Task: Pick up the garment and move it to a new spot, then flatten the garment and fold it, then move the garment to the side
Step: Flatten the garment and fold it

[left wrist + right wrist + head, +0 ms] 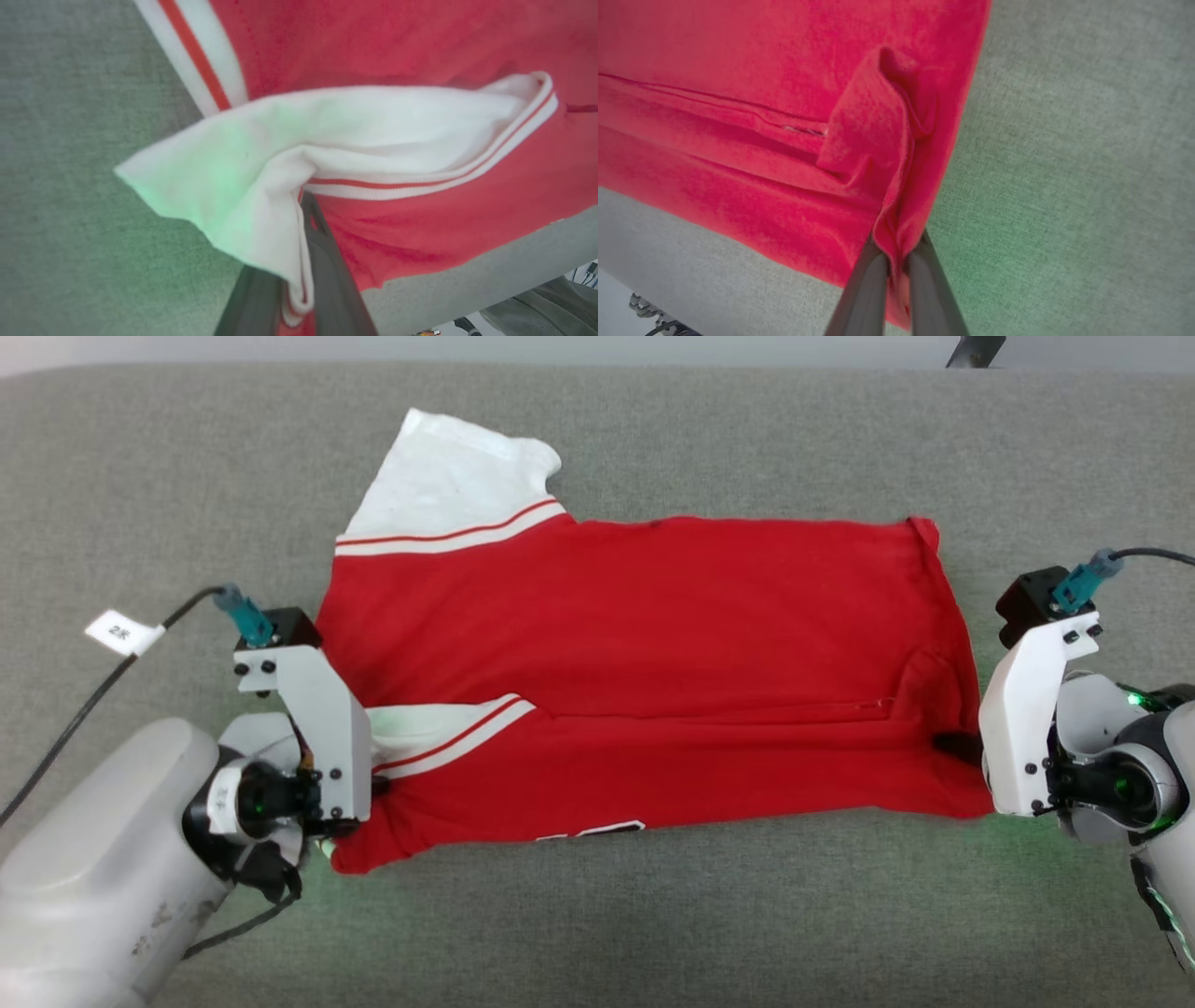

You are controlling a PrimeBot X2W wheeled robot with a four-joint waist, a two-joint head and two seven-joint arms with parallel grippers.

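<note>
The garment (653,672), a red shirt with white sleeves, lies spread across the middle of the grey cloth-covered surface (653,915), with a fold line running across it from side to side. 1 white sleeve (448,476) lies flat, pointing toward 11 o'clock. The other sleeve (420,728) is doubled over the red body at 9 o'clock. The left claw (378,787) sits at 8 o'clock in the head view, clenched on that doubled sleeve, with white cloth bunched against its dark fingers (327,270). The right claw (896,242) is at 3 o'clock, clenched on a pinched fold of the red side edge. A strip of white-outlined lettering (593,831) peeks out at the near edge, at 6 o'clock. A cable with a white tag (124,633) trails from the left wrist toward 9 o'clock.
</note>
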